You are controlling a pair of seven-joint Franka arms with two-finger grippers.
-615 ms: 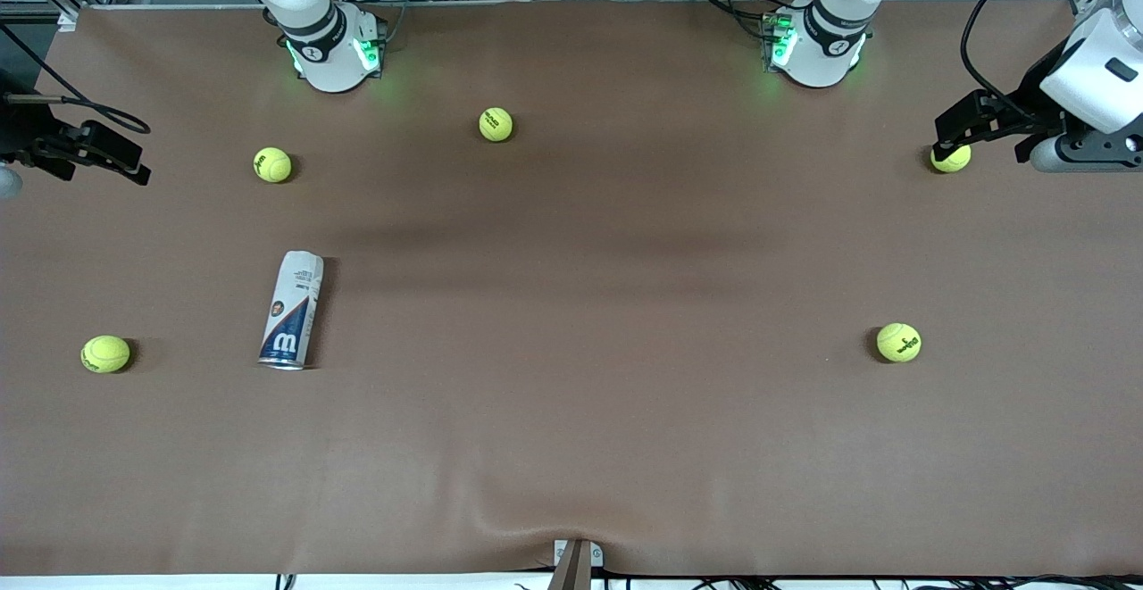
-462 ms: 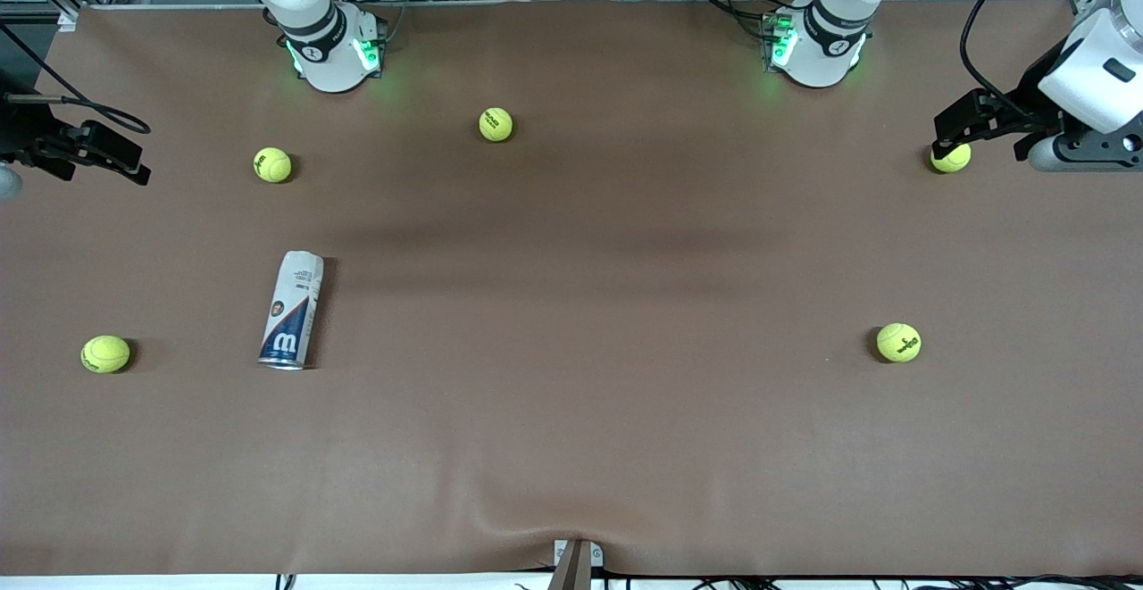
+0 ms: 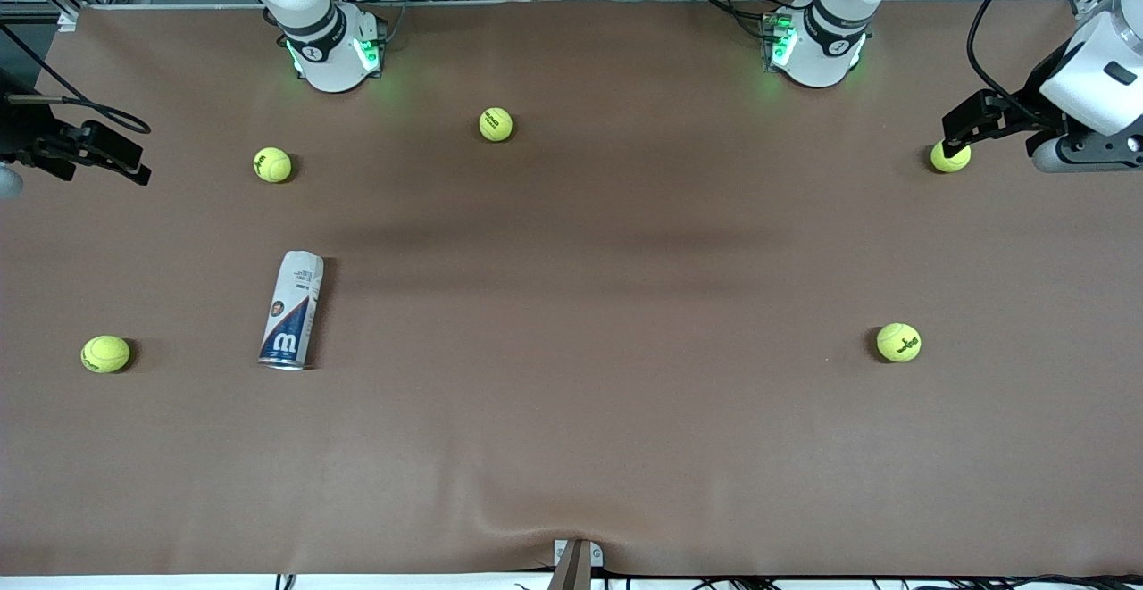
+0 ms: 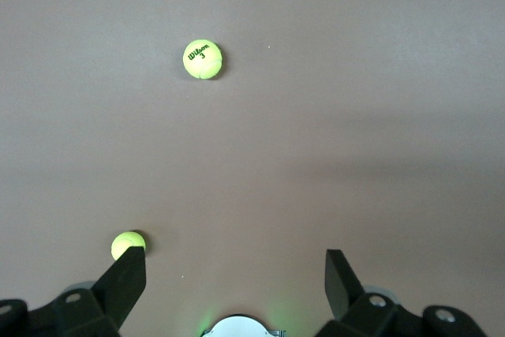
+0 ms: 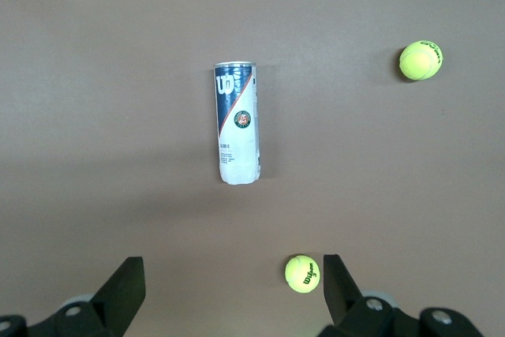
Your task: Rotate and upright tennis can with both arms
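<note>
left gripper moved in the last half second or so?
Yes, slightly. The left gripper has drifted toward the table's edge at the left arm's end, uncovering more of the tennis ball beneath it; that ball stayed put.

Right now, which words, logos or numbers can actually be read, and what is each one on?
"Wilson 3": on the tennis ball in the left wrist view.
"Wilson": on the tennis ball between the right gripper's fingertips in the right wrist view.
"W" logo: on the tennis can, at its dark-blue end.
Round emblem and small print on the can: too small to read.
</note>
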